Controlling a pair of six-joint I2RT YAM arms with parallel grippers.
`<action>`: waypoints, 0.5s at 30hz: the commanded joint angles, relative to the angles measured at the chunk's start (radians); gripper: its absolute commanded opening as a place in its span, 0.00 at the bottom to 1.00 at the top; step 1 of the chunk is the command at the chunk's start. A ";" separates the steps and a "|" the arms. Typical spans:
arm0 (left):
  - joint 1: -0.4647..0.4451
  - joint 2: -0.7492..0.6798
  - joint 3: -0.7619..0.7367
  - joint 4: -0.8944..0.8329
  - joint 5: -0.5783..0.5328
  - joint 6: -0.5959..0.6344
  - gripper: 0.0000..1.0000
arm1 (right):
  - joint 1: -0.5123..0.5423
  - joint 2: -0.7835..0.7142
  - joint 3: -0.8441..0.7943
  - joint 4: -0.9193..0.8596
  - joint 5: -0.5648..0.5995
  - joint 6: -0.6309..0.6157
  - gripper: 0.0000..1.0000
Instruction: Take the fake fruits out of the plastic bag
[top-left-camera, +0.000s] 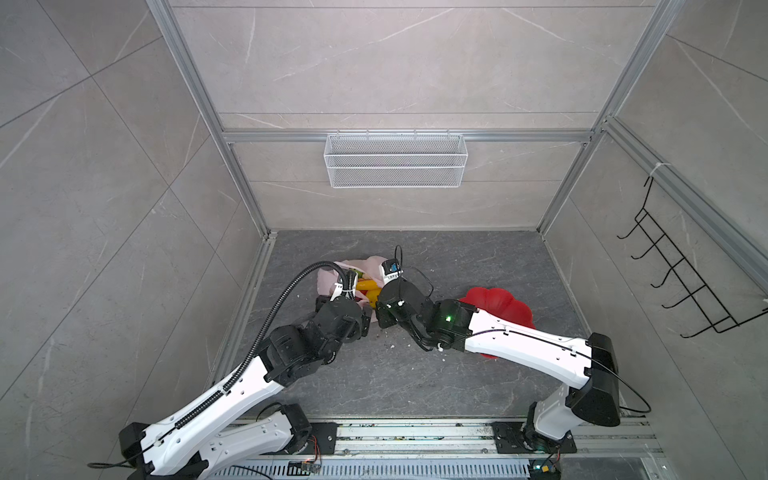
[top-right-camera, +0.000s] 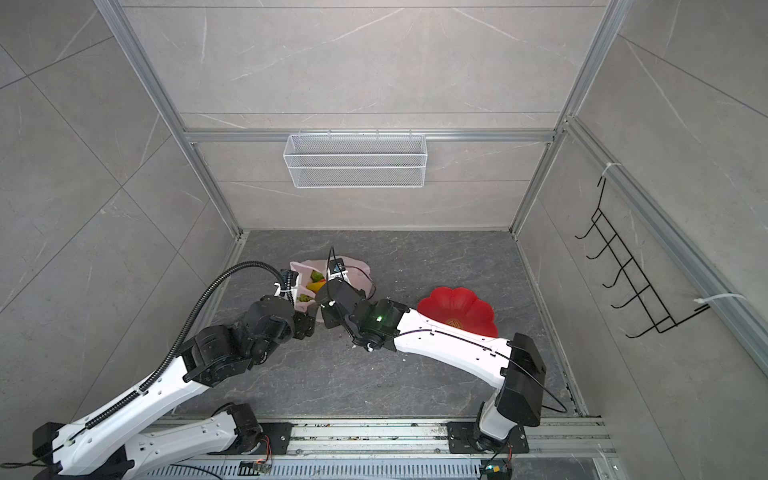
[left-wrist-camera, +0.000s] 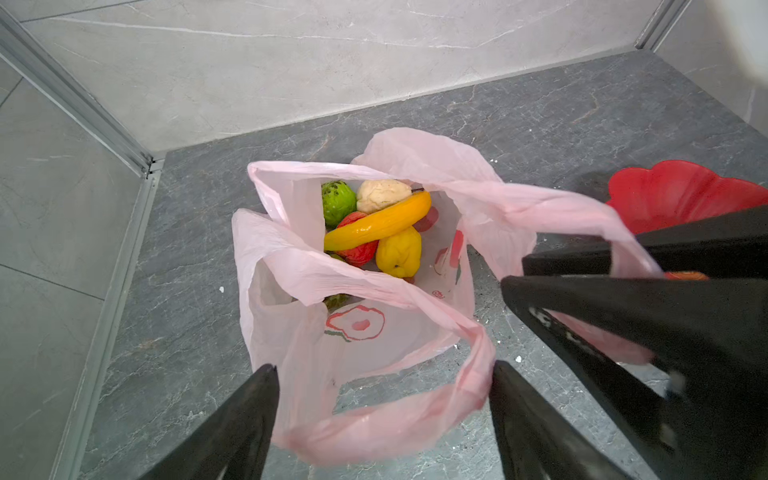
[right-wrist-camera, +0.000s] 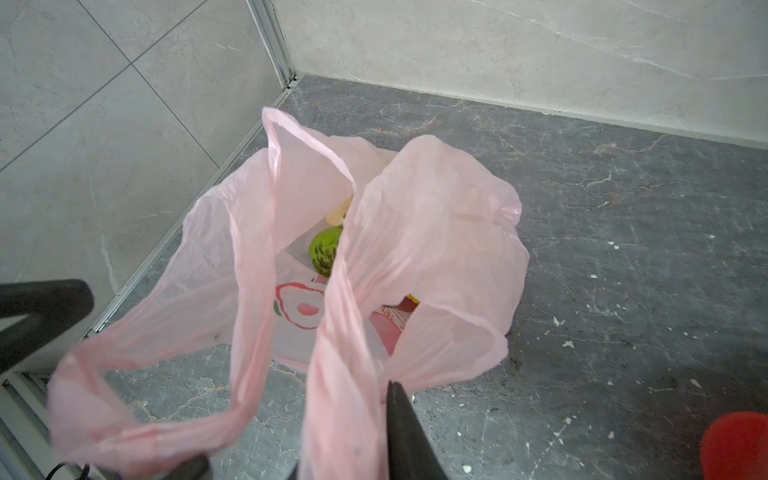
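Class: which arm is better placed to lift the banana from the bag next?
Probably left: the left claw is open, facing the mouth of the bag; the right claw is shut on a handle.

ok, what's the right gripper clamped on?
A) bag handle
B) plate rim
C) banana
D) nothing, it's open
A: the left wrist view shows the right gripper shut on a bag handle, while the banana lies free inside the bag.
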 joint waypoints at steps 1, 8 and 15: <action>0.029 -0.024 -0.008 0.043 0.050 0.022 0.70 | -0.010 -0.026 -0.007 0.019 -0.012 0.022 0.21; 0.112 -0.031 -0.055 0.063 0.083 0.020 0.40 | -0.028 -0.066 -0.036 0.030 -0.013 0.030 0.20; 0.185 -0.094 -0.134 0.109 0.063 -0.043 0.19 | -0.062 -0.115 -0.107 0.019 0.037 0.024 0.20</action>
